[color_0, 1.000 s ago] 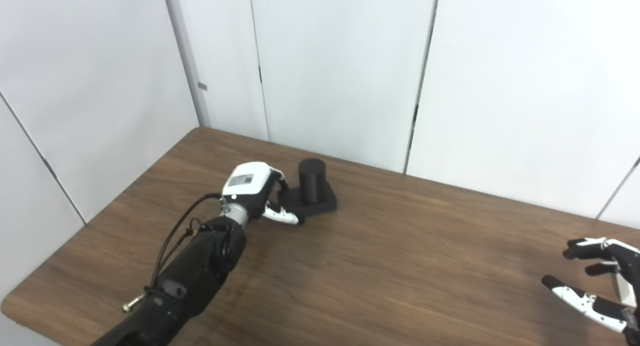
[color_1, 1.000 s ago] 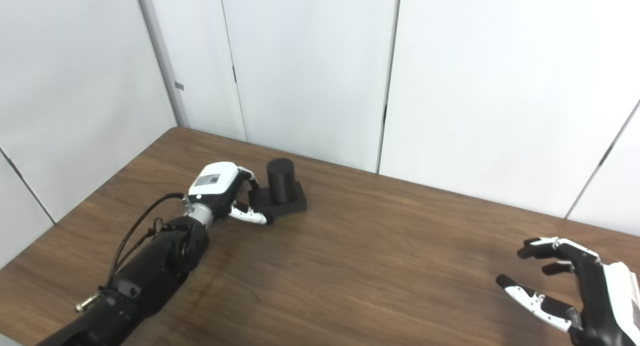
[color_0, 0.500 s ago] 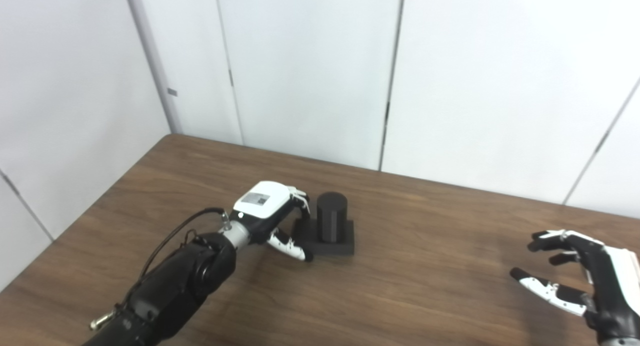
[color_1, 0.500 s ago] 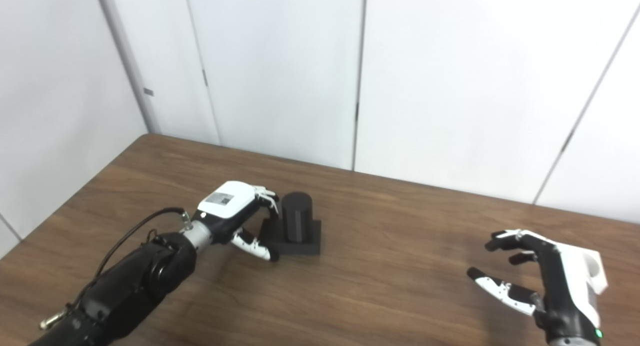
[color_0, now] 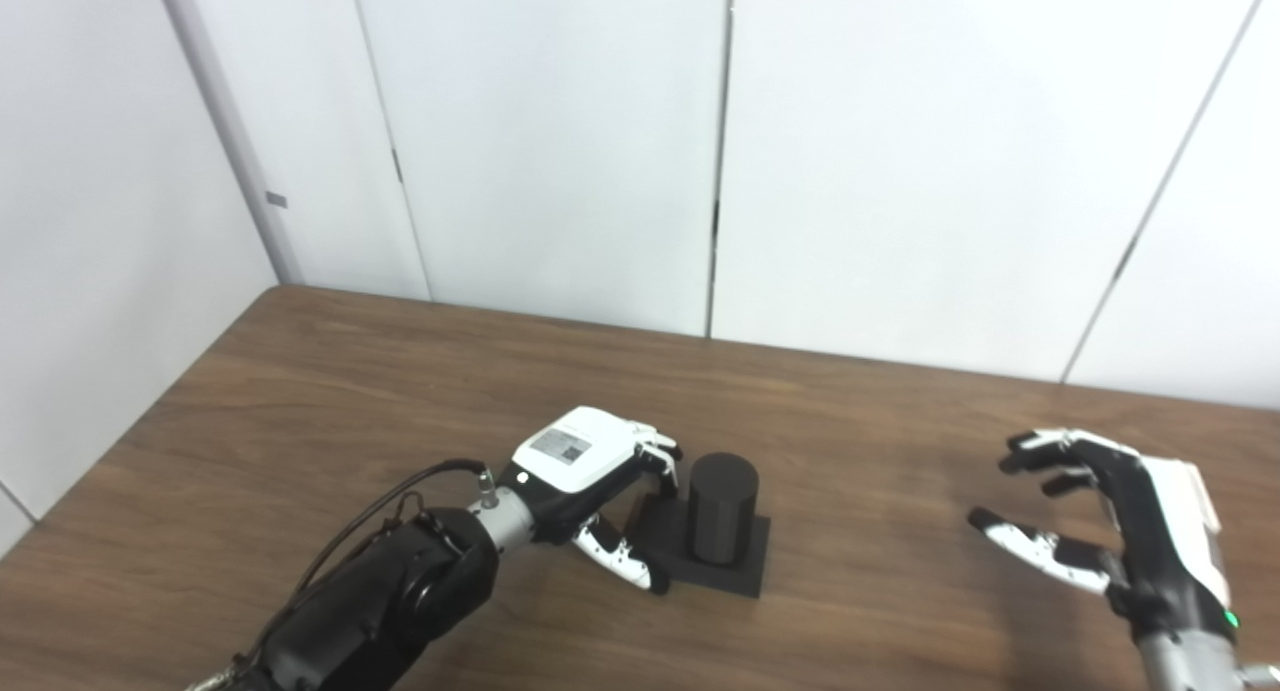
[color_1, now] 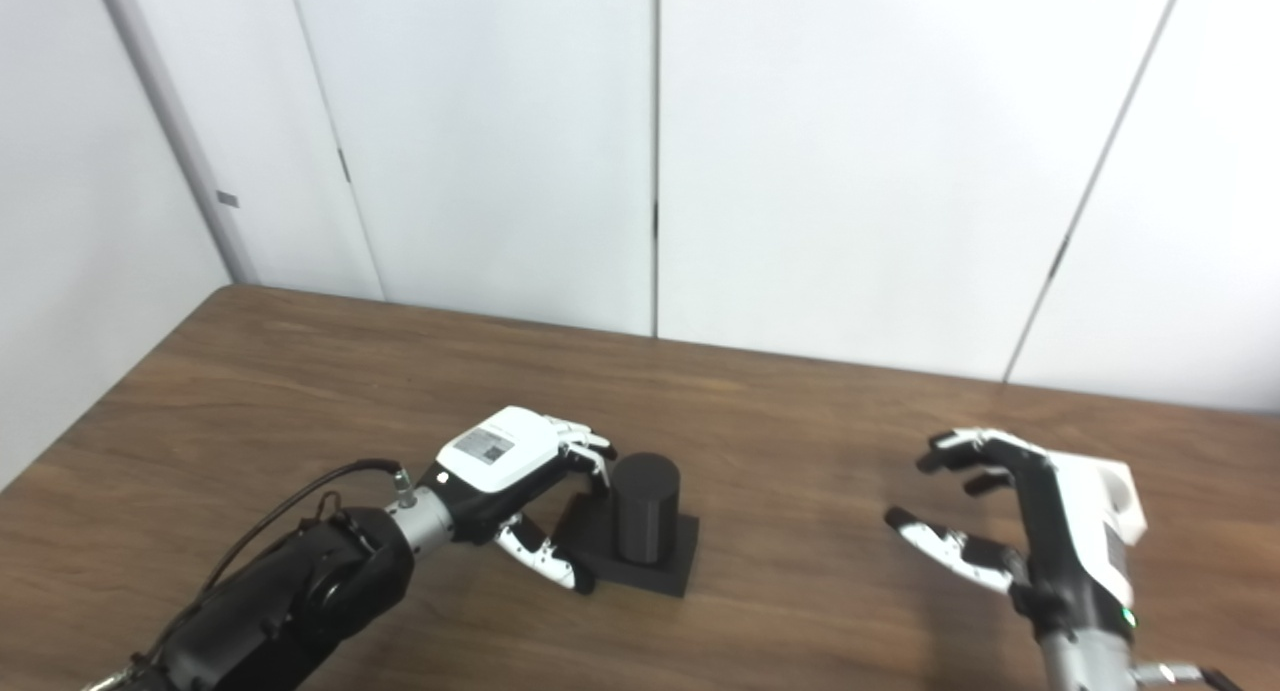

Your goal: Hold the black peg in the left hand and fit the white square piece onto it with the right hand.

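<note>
The black peg [color_0: 722,506] stands upright on its square black base [color_0: 748,569] on the wooden table [color_0: 380,391]. My left hand [color_0: 590,466] rests against the base's left side. Its fingers curl over the base edge toward the peg and its thumb lies along the front left corner; nothing is lifted. My right hand [color_1: 1030,531] hovers over the table far to the right, open with fingers spread and empty. The white square piece [color_1: 1118,489] with a round hole lies just behind that hand, mostly hidden by it.
White wall panels [color_0: 560,151] rise right behind the table's far edge and along its left side. A stretch of bare wood [color_0: 880,491] separates the peg from my right hand.
The camera has swung, shifting the whole picture and bringing my right hand and the white piece further into view. My left hand stays against the peg's base as before.
</note>
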Robot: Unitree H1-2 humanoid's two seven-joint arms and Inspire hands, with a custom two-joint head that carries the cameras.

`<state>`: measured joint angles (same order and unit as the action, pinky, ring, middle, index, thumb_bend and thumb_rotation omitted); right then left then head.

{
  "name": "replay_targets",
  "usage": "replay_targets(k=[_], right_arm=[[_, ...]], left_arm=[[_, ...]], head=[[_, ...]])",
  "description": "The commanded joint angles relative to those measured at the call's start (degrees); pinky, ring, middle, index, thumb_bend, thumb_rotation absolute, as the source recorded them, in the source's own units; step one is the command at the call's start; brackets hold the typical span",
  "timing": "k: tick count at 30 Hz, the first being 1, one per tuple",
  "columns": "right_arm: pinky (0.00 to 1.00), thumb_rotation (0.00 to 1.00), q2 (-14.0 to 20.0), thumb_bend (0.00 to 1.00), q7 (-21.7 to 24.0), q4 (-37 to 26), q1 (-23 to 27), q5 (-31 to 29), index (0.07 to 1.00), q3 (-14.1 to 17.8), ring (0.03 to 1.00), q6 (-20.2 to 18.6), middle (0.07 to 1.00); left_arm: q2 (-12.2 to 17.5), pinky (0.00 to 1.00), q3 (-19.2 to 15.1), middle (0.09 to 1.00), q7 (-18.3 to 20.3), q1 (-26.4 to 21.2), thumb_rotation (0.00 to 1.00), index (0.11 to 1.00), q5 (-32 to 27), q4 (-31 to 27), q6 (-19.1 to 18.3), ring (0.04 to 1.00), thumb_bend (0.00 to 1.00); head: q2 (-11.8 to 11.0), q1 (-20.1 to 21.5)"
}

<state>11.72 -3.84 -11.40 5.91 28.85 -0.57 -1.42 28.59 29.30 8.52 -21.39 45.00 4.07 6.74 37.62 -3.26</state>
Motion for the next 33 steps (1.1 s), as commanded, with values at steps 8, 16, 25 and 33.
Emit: replay_targets(k=[8, 16, 25, 33], right_arm=[[0.53, 0.13, 1.6, 0.5, 0.65, -3.61, 2.52, 0.57, 0.491, 0.04, 0.629, 0.3, 0.673], [0.57, 0.13, 13.34, 0.51, 11.19, -7.31, 5.18, -0.56, 0.496, 2.22, 0.671, -2.85, 0.719], [0.63, 0.11, 26.21, 0.84, 26.38, -9.77, 11.78, 13.49, 0.761, -1.32, 0.787, -13.33, 0.831], [0.79, 0.15, 29.24, 0.9, 35.93, -4.56, 18.4, 23.48, 0.824, -6.64, 0.885, -17.18, 0.905]], left_arm=[[-0.63, 0.86, 8.17, 0.838, 7.3, 1.34, 0.08, 0.493, 12.08, 1.05, -1.0, 0.848, 0.52], [-0.07, 0.84, 9.08, 0.835, 5.98, 1.71, 0.08, 0.493, 13.77, 2.55, -1.02, 0.837, 0.52], [1.85, 0.85, 8.04, 0.838, 5.96, 2.64, 0.07, 0.493, 12.55, 2.18, -0.34, 0.831, 0.52], [3.11, 0.78, 7.82, 0.805, 1.26, 3.16, 0.07, 0.492, 12.85, 3.89, 2.22, 0.804, 0.52]], head=[[0.57, 8.38], [-0.65, 14.57], [-3.99, 24.45], [-6.52, 28.85]])
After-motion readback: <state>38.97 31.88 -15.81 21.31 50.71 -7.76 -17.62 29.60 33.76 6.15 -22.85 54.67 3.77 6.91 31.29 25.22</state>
